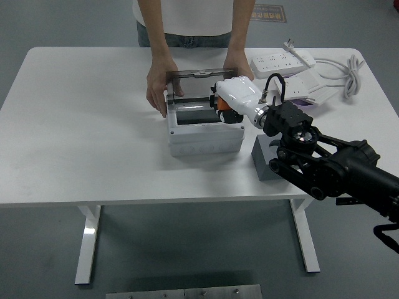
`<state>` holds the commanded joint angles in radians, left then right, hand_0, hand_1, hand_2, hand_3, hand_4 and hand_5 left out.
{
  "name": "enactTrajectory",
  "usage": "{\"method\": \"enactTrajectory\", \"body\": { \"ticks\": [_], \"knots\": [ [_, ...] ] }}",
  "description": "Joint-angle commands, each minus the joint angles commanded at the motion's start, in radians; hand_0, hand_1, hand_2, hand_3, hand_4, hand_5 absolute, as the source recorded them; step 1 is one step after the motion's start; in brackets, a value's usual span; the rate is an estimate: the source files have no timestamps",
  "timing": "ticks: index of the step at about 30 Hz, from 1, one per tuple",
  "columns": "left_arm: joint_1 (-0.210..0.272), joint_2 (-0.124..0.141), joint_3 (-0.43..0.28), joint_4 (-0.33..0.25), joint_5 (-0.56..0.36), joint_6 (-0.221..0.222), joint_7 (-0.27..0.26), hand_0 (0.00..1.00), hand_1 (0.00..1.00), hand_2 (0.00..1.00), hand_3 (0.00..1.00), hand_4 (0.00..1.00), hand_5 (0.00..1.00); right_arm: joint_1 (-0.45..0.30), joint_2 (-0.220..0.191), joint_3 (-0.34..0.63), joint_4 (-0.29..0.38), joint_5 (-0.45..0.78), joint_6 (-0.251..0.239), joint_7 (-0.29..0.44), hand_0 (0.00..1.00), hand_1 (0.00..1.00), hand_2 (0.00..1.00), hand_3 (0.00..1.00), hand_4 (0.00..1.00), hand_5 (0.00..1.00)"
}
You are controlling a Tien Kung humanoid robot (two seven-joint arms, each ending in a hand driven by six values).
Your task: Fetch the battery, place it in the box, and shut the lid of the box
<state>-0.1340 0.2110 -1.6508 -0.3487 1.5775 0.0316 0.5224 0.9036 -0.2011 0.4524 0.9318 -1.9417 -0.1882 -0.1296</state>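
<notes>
A grey box (204, 132) stands at the table's middle with its clear lid (198, 83) raised. A person at the far side holds the lid up with both hands (158, 83). My right hand (222, 111) reaches over the open box from the right, fingers curled around an orange battery (229, 113) that sits just above the box's right inner edge. Most of the battery is hidden by the white palm. The grey foam holder (268, 161) to the right of the box is partly covered by my arm.
White power strips (282, 61) and a coiled white cable (349, 70) lie at the back right. My black right arm (336, 168) spans the table's right front.
</notes>
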Motion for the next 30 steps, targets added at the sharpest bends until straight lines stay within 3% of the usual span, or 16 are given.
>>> {"method": "enactTrajectory", "body": {
  "ticks": [15, 20, 30],
  "knots": [
    [-0.007, 0.011, -0.016, -0.003, 0.031, -0.011, 0.006, 0.531, 0.732, 0.638, 0.538, 0.272, 0.002, 0.100, 0.152, -0.090, -0.214, 0.094, -0.020, -0.007, 0.241, 0.234, 0.363, 0.332, 0.007, 0.002],
    [-0.012, 0.015, -0.021, -0.004, 0.040, -0.014, 0.008, 0.531, 0.733, 0.637, 0.538, 0.270, 0.002, 0.113, 0.196, -0.128, -0.248, 0.129, -0.040, -0.008, 0.240, 0.233, 0.363, 0.331, 0.010, 0.002],
    [-0.022, 0.016, -0.031, -0.005, 0.060, -0.022, 0.010, 0.530, 0.732, 0.638, 0.537, 0.265, 0.002, 0.100, 0.201, -0.201, -0.273, 0.208, -0.108, 0.005, 0.242, 0.234, 0.363, 0.329, 0.013, 0.002]
  ]
}}
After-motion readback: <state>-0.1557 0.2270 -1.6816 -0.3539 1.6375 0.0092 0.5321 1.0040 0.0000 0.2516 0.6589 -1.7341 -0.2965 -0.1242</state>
